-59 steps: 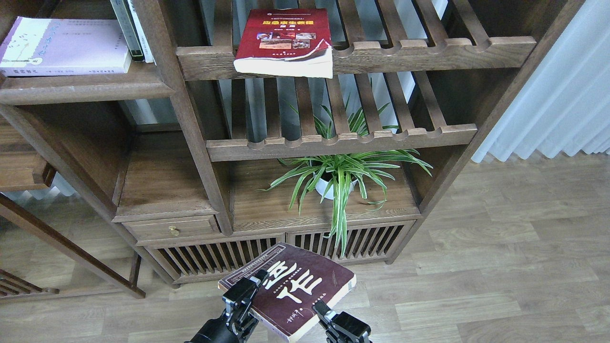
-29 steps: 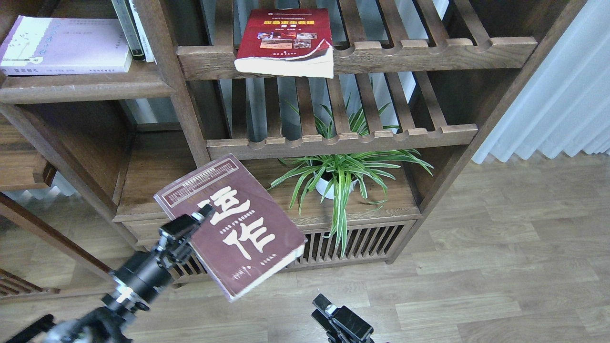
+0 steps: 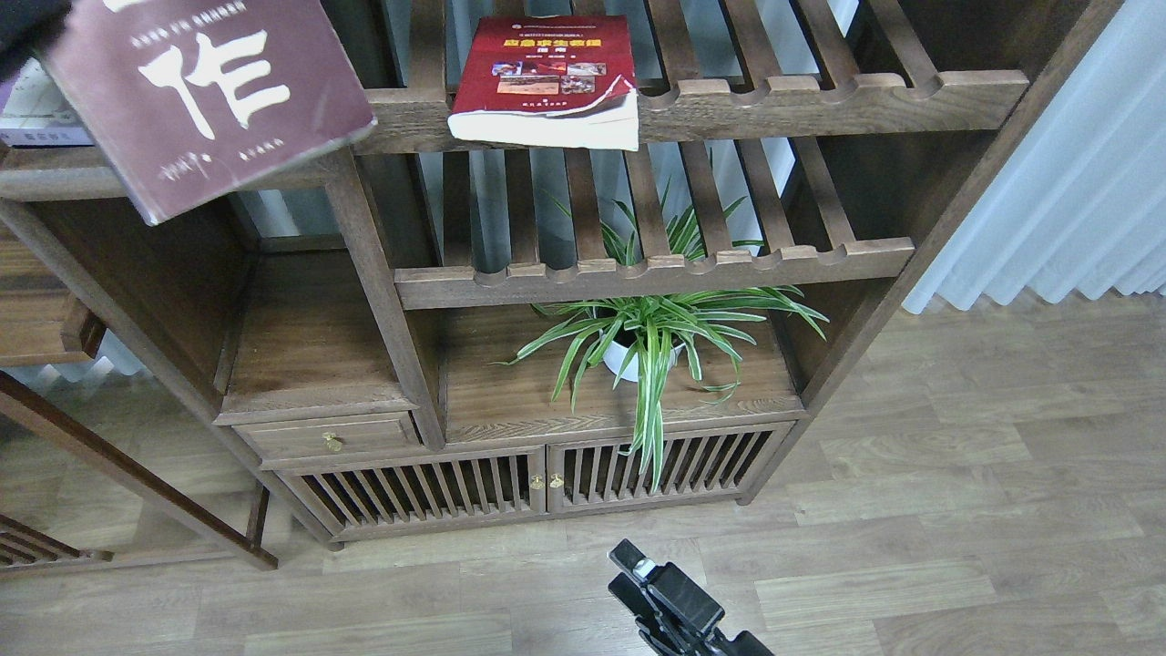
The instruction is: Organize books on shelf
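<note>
The maroon book [image 3: 205,100] hangs tilted at far left, over the shelf [image 3: 164,169], apparently headed for stacking there. Its holder is mostly out of frame. The right gripper [image 3: 649,576] waits near, empty, its opening unclear.

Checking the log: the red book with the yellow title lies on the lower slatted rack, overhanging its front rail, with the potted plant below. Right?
Not quite. In the head view the red book lies on the upper slatted rack, not the lower one. It does overhang the front rail, and the potted plant is below.
</note>
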Controlling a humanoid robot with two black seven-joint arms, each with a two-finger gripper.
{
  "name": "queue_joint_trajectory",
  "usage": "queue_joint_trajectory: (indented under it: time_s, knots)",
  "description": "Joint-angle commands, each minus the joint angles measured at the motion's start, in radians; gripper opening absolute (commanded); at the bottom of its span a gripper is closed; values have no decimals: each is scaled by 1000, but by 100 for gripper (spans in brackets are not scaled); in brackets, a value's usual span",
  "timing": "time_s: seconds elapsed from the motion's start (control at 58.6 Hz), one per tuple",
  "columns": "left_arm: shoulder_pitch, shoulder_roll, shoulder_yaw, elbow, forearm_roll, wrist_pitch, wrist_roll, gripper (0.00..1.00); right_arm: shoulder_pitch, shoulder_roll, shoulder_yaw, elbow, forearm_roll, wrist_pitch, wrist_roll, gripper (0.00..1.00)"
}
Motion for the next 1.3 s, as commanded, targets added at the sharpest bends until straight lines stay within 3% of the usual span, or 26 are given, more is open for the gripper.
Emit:
queue_joint_trajectory:
  time_s: [0.0,0.273,0.546,0.939,1.076,1.281]
  knots:
    - [-1,27,-26,9,14,0,66,0,0,0,19,2,0,0,1,83]
    - [1,127,-70,112,-14,0,64,2,-3,-2,28,2,2,0,9,83]
    - [-48,99,-87,184,19,0,76,2,0,0,28,3,2,0,9,83]
    - [-265,-16,-52,262,236,0,76,4,25,28,40,5,2,0,9,83]
    - [-445,-121,37,374,345,0,76,3,25,29,42,5,2,0,10,83]
    - [-555,-157,63,474,460,0,78,4,37,35,63,5,4,0,12,83]
